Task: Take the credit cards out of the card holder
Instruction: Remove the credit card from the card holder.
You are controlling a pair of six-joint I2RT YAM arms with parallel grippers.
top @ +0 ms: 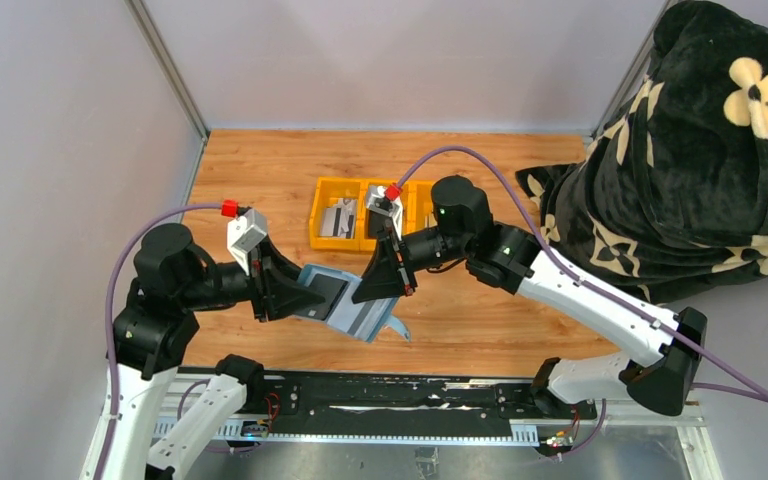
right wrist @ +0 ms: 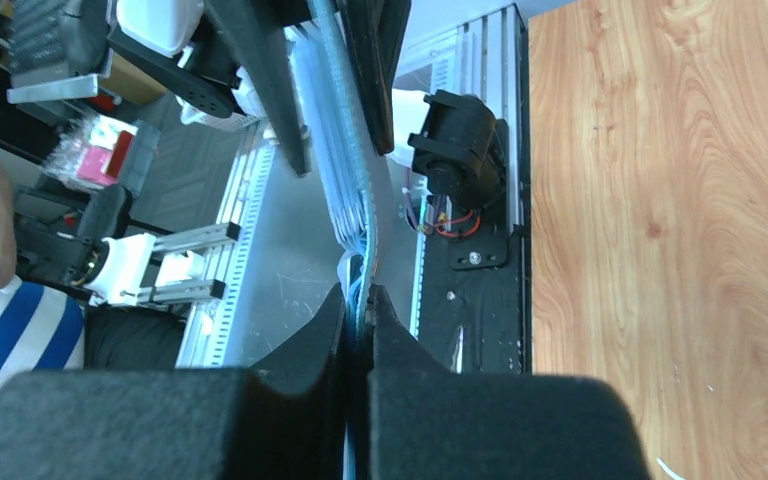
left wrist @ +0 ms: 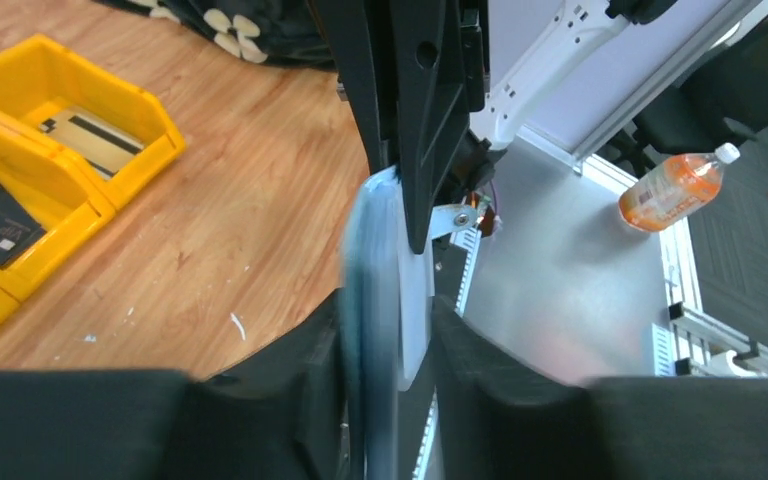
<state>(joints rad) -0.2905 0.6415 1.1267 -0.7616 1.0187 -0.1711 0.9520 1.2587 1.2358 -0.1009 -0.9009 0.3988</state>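
Our left gripper (top: 305,296) is open around one end of the blue-grey folding card holder (top: 352,312), right gripper (top: 387,282) pinched tight on the opposite edge; it hangs open above the wooden bench (top: 260,170), both arms angled inward.

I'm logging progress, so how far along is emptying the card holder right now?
Done: a striped card lies in the yellow tray. In hand: the right end effector grips the card holder midair. Remaining: any cards inside; count unclear.
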